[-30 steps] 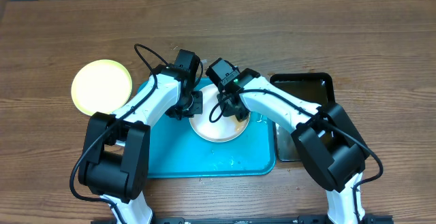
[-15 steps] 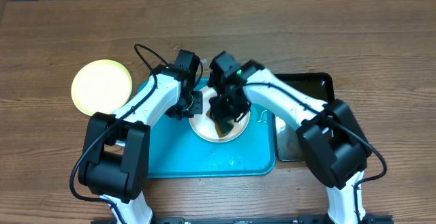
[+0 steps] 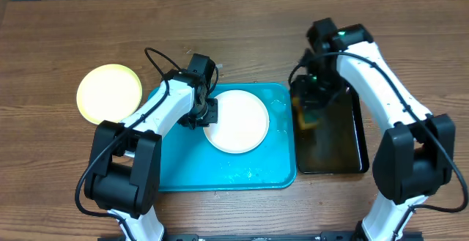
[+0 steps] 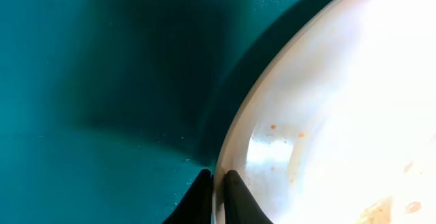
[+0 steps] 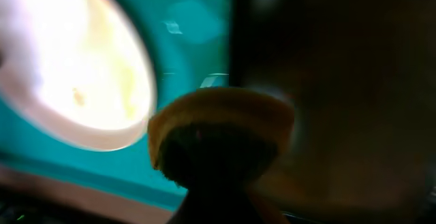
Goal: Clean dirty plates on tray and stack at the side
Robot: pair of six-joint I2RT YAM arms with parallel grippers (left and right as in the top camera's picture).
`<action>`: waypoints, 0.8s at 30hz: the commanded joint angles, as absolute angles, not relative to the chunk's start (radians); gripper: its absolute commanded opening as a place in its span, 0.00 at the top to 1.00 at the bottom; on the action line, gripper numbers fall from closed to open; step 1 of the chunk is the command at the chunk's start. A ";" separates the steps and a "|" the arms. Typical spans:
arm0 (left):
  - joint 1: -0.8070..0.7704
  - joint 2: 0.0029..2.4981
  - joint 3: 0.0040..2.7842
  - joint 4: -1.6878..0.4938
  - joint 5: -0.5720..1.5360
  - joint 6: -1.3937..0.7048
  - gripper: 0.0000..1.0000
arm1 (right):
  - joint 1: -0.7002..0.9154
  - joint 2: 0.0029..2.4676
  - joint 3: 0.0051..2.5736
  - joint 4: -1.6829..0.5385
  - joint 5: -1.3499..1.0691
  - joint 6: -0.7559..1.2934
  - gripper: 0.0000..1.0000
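Since a second ago my right hand (image 3: 311, 102) has swung off the white plate (image 3: 236, 121) and out to 3 o'clock. It now hangs over the black tray (image 3: 344, 149) of brown liquid, its fingers closed on a yellowish sponge (image 5: 218, 132).

With the arm gone, the white plate lies uncovered on the turquoise tray (image 3: 183, 171), toward the tray's 1 o'clock part. My left hand (image 4: 215, 193) sits at the plate's 9 o'clock edge. Its two fingertips are close together with the rim nipped between them, one outside and one inside.

A few orange specks (image 4: 272, 126) show just inside that rim, so I judge the wiping not quite finished. A pale yellow plate (image 3: 110, 93) rests on the table (image 3: 73, 21), at 10 o'clock of the turquoise tray and off it.

The white plate looks stiff and light, and probably wet, so slippery. I judge the raised rim the only sound place to grip. It should be pinched squarely and lifted level, or it may slide out.
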State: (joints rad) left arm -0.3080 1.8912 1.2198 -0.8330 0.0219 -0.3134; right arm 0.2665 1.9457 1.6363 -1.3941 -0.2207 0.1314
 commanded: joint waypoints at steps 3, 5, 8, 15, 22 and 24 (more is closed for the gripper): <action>-0.315 1.893 1.213 -0.835 0.027 -0.299 0.89 | 0.227 1.921 1.535 -1.374 -0.020 0.187 0.96; -0.315 1.893 1.213 -0.835 0.027 -0.299 0.89 | 0.227 1.921 1.494 -1.345 0.034 0.222 0.96; -0.315 1.893 1.213 -0.835 0.027 -0.299 0.89 | 0.227 1.921 1.425 -1.277 0.067 0.241 0.96; -0.315 1.893 1.213 -0.834 0.027 -0.299 0.89 | 0.227 1.922 1.282 -1.091 0.077 0.240 0.65; -0.315 1.893 1.213 -0.833 0.027 -0.299 0.87 | 0.227 1.923 1.249 -1.042 0.077 0.241 0.28; -0.315 1.893 1.213 -0.833 0.027 -0.299 0.87 | 0.227 1.923 1.249 -1.057 0.077 0.241 0.30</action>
State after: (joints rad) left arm -0.3080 1.8912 1.2186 -0.8326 0.0219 -0.3134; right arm 0.2295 1.9457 1.2545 -1.0435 0.0597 0.2352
